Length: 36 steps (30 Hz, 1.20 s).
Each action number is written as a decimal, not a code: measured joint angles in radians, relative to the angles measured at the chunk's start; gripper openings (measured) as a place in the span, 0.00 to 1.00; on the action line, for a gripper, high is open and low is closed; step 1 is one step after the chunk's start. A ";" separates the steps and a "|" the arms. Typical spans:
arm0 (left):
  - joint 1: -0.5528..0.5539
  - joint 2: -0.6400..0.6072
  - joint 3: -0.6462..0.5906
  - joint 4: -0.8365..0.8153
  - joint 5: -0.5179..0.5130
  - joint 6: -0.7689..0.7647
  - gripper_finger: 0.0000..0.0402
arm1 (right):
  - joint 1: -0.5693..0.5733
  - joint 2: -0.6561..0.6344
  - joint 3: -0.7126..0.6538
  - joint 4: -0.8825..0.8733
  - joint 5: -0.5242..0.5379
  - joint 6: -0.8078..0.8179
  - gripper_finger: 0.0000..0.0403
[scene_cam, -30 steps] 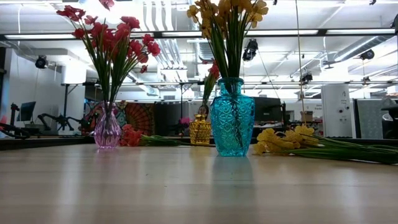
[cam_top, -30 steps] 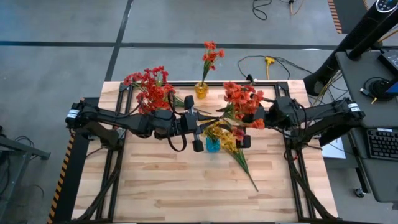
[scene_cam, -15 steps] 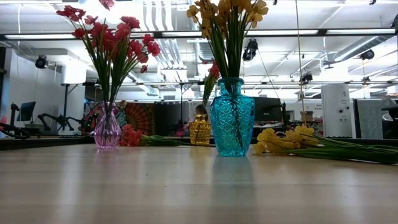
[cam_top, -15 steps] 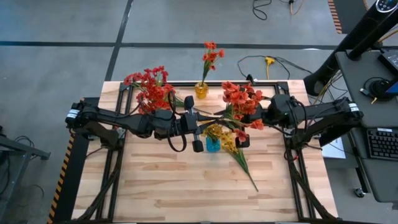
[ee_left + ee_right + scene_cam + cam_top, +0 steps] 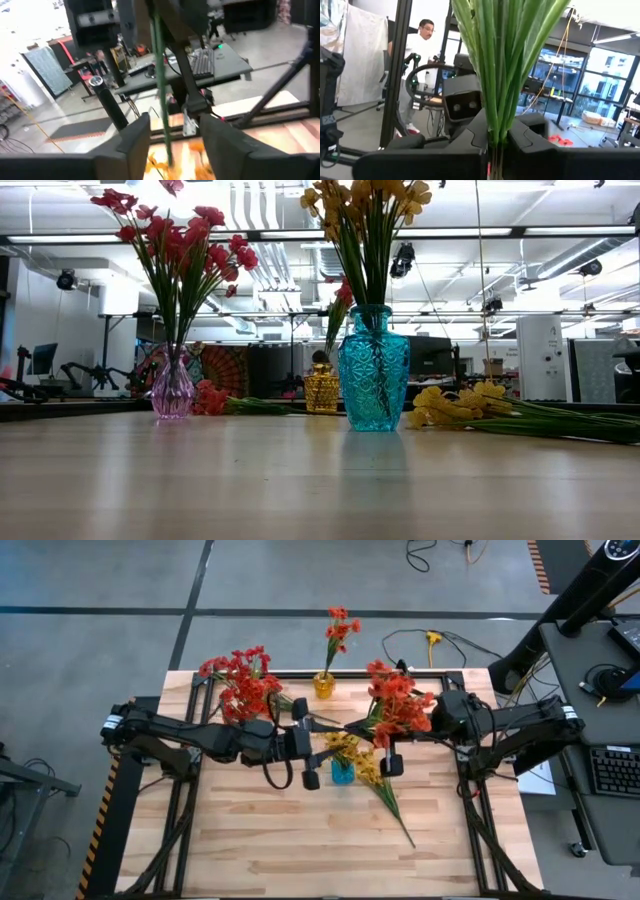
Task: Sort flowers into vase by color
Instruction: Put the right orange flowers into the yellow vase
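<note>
My right gripper (image 5: 495, 136) is shut on a bunch of orange-red flowers (image 5: 400, 702), held high over the table's middle. My left gripper (image 5: 172, 131) stands open just left of it (image 5: 322, 732), one green stem (image 5: 161, 90) running between its fingers. A pink vase (image 5: 172, 390) holds red flowers (image 5: 240, 680). An amber vase (image 5: 324, 686) at the far edge holds one orange-red sprig. A blue vase (image 5: 372, 370) holds yellow flowers (image 5: 365, 210). More yellow flowers (image 5: 385, 790) lie flat on the table. My right gripper pinches the bundle of green stems (image 5: 495, 117) between its two fingers (image 5: 470, 137). It comes almost level from the table's right, fingers across the stems. Above the fingers the stems fan out. The bunch hangs clear of the table with its blooms uppermost.
Red flowers (image 5: 210, 398) lie on the table behind the pink vase. The near half of the wooden table (image 5: 300, 840) bears nothing but the stems of the lying yellow flowers. A black frame (image 5: 480, 830) borders both sides. A person (image 5: 422, 45) stands in the room beyond.
The orange-red bunch has tipped a little toward the far edge and the right arm, and its blooms now sit closer together. Its stem ends stay between the two grippers.
</note>
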 joint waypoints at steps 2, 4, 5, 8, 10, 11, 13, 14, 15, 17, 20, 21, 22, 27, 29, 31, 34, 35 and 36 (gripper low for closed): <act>-0.019 -0.033 0.000 -0.069 0.000 -0.022 0.44 | 0.000 0.000 0.034 -0.028 0.004 -0.012 0.03; -0.043 -0.071 0.000 -0.149 0.000 -0.070 0.48 | -0.007 0.003 0.074 -0.056 0.027 -0.041 0.03; -0.056 -0.090 0.000 -0.197 0.000 -0.101 0.49 | -0.015 0.004 0.095 -0.078 0.043 -0.060 0.03; -0.107 -0.138 0.000 -0.323 -0.001 -0.193 0.50 | -0.064 0.013 0.144 -0.129 0.075 -0.108 0.03; -0.154 -0.156 0.000 -0.382 -0.031 -0.231 0.49 | -0.120 0.013 0.160 -0.163 0.077 -0.124 0.03; -0.181 -0.162 0.000 -0.401 -0.069 -0.242 0.49 | -0.156 0.013 0.164 -0.172 0.077 -0.123 0.03; -0.246 -0.168 0.000 -0.446 -0.179 -0.250 0.48 | -0.236 0.007 0.161 -0.197 0.057 -0.120 0.03; -0.276 -0.168 0.000 -0.461 -0.230 -0.251 0.47 | -0.281 0.006 0.152 -0.207 0.031 -0.107 0.03; -0.306 -0.168 0.000 -0.475 -0.276 -0.251 0.47 | -0.331 0.005 0.139 -0.208 -0.008 -0.087 0.03; -0.363 -0.168 -0.007 -0.489 -0.331 -0.251 0.46 | -0.435 0.011 0.111 -0.203 -0.116 -0.036 0.03; -0.427 -0.170 -0.030 -0.488 -0.365 -0.241 0.45 | -0.581 0.031 0.061 -0.143 -0.276 0.030 0.03; -0.439 -0.174 -0.044 -0.489 -0.370 -0.240 0.45 | -0.620 0.038 0.046 -0.123 -0.324 0.037 0.03; -0.448 -0.179 -0.060 -0.488 -0.385 -0.239 0.44 | -0.653 0.046 0.032 -0.100 -0.364 0.051 0.03; -0.456 -0.236 -0.176 -0.457 -0.448 -0.244 0.42 | -0.737 0.098 -0.053 0.049 -0.426 0.037 0.03; -0.456 -0.277 -0.232 -0.422 -0.452 -0.242 0.41 | -0.758 0.119 -0.094 0.136 -0.429 0.024 0.03; -0.456 -0.327 -0.293 -0.364 -0.453 -0.224 0.41 | -0.775 0.142 -0.141 0.247 -0.430 0.027 0.03; -0.456 -0.409 -0.400 -0.223 -0.435 -0.166 0.40 | -0.795 0.197 -0.220 0.401 -0.452 0.055 0.03; -0.456 -0.437 -0.439 -0.172 -0.432 -0.146 0.40 | -0.797 0.221 -0.244 0.450 -0.463 0.069 0.03; -0.456 -0.465 -0.477 -0.121 -0.428 -0.127 0.40 | -0.796 0.247 -0.260 0.507 -0.469 0.085 0.03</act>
